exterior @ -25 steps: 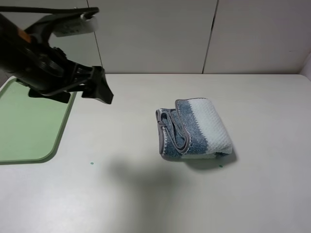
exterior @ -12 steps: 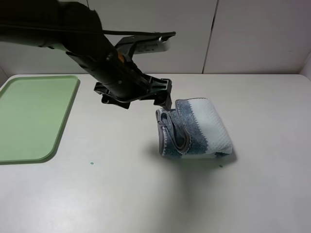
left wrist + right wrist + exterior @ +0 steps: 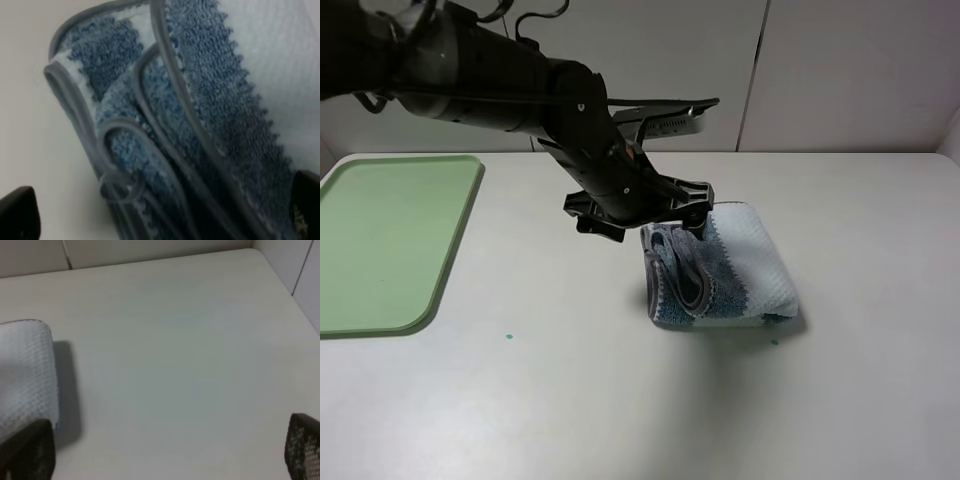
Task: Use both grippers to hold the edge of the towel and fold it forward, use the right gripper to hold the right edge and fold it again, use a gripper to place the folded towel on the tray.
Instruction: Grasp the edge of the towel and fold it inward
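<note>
While folded into a thick bundle, towel (image 3: 720, 268) lies mid-table (image 3: 620, 400), grey hems stacked along its left side, well apart from the tray (image 3: 380, 240). Just behind that, left gripper (image 3: 695, 222) down at the bundle's rear-left corner, fingers (image 3: 17, 212) spread wide either side of the layered edges, not clamped. Right gripper (image 3: 165, 450) open too, over bare table right of the towel. Farthest left, light green tray flat on the table.
</note>
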Available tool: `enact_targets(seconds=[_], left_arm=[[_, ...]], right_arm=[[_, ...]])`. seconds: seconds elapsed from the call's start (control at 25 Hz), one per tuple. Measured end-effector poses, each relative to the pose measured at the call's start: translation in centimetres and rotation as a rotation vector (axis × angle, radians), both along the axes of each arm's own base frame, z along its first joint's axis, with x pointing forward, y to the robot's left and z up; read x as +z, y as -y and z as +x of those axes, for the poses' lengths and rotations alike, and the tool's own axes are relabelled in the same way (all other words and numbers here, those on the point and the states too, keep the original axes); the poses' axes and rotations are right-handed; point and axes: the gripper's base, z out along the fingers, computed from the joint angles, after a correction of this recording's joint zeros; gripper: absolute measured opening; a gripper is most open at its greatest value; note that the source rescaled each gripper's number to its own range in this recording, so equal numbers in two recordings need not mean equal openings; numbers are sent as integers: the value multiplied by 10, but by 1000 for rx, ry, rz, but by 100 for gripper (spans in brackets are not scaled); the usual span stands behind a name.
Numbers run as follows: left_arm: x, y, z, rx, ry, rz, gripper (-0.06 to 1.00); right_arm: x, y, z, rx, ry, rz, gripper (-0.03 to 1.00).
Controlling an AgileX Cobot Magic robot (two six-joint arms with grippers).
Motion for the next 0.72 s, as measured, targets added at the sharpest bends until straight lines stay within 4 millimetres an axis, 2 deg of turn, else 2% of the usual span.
enact_targets(seconds=[0.4, 0.72], left_arm=[[-30, 7, 9, 54, -1, -24, 100], [-45, 7, 10, 79, -26, -17, 100]], right_arm=[[0, -1, 0, 10, 1, 15, 100], [0, -2, 0, 13, 1, 20, 100]])
